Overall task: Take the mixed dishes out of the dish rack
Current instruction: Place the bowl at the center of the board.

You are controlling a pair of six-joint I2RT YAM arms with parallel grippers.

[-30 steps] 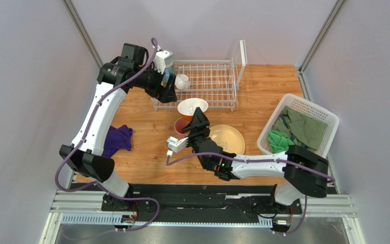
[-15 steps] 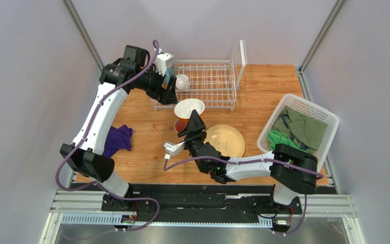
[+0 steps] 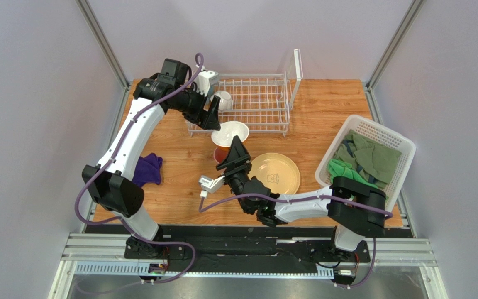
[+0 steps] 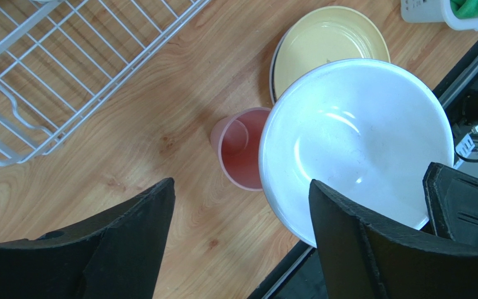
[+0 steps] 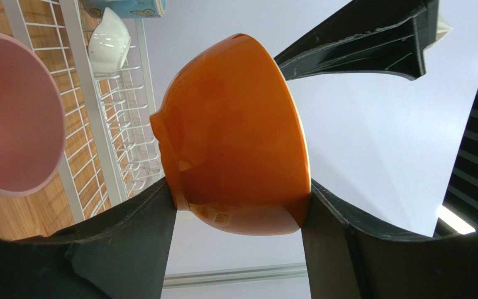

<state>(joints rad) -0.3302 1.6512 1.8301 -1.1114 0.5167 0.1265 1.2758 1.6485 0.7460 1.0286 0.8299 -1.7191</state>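
Now | orange bowl (image 5: 235,137): glossy, round, white inside, aloft near pink tumbler (image 4: 238,149) on wooden worktop (image 4: 179,75) | right fingers (image 5: 129,249): clamped on bowl's sides, forearm stretched low | left fingers (image 4: 98,249): spread, nothing between, arm arched toward wire rack (image 4: 48,81)

- Top view: bright, even light from overhead. Shadows on the wooden table (image 3: 322,106) are faint and soft-edged, and focus is sharp throughout.
- Left wrist view: the white inside of the orange bowl (image 4: 354,143) carries soft streaks of glare (nothing fully burnt out). The left gripper (image 4: 241,187), close to the lens, is near-black with little detail.
- Right wrist view: a ceiling lamp (image 5: 456,218) flares white at the right edge. The bowl's glossy side shows reflections, and the pink tumbler (image 5: 11,112) is slightly soft.
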